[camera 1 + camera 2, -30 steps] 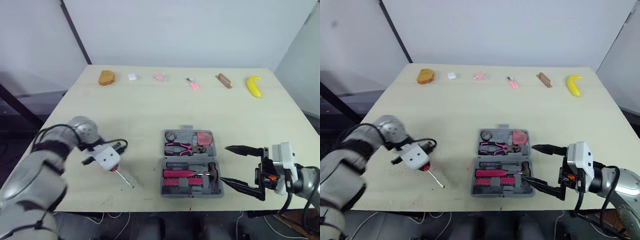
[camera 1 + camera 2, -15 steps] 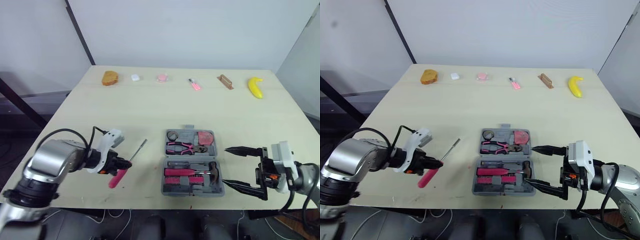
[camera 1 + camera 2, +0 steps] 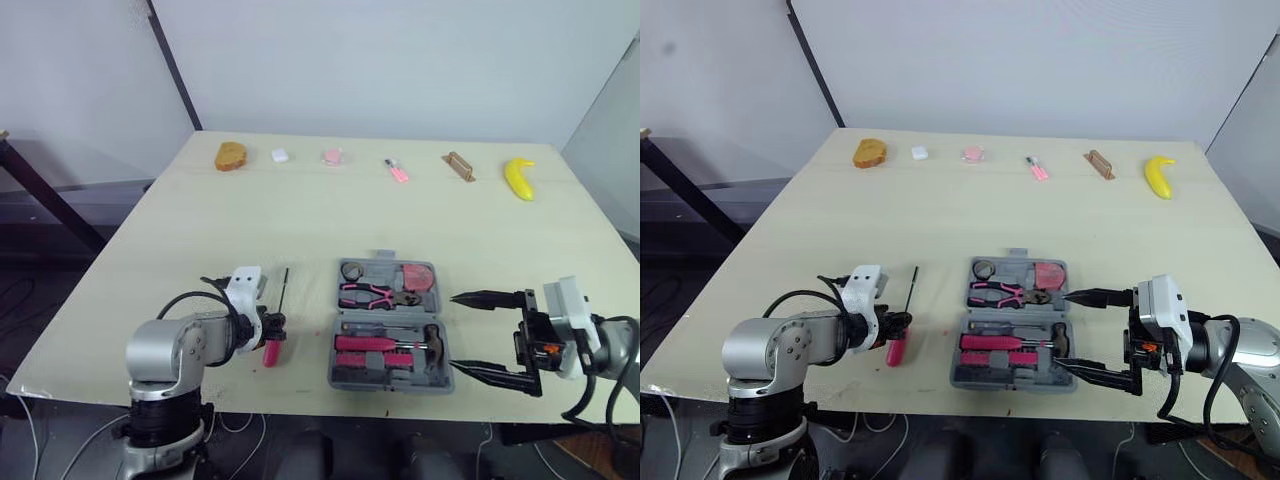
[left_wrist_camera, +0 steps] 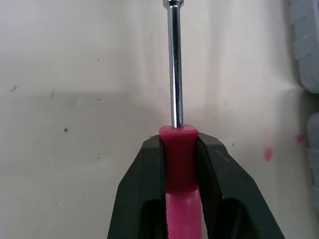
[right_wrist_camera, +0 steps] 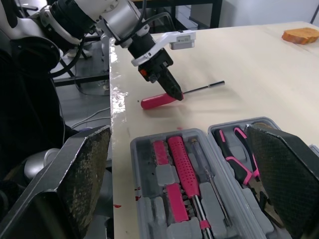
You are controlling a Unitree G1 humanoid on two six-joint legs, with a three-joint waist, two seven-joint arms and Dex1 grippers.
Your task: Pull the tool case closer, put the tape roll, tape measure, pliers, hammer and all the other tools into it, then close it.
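Left wrist view: my left jaws are clamped on the pink handle of the screwdriver [image 4: 178, 149], and its steel shaft runs straight out ahead over the surface [image 4: 75, 99].
Screwdriver's place: it sits near the front edge, just beside the left wall of the tool case [image 3: 378, 268] but apart from it, with the shaft pointing away from me. I cannot tell whether it rests on the surface or hangs just above.
Right jaws: spread wide and holding nothing, just off the case's right side.
Step in hand: I judge this as bringing what seems the last loose tool to the case. The lid is not yet closed.
Next move: I'd swing the screwdriver to my right, line it up with a free slot in the near half beside the pink-handled tools [image 3: 365, 344], then release it.
Case: grey and lying open with both halves flat. The pliers [image 3: 372, 294] are in the far half and the hammer [image 3: 432, 345] is at the near half's right end.
Far edge: a banana [image 3: 520, 178] and some small items, well apart from the work.
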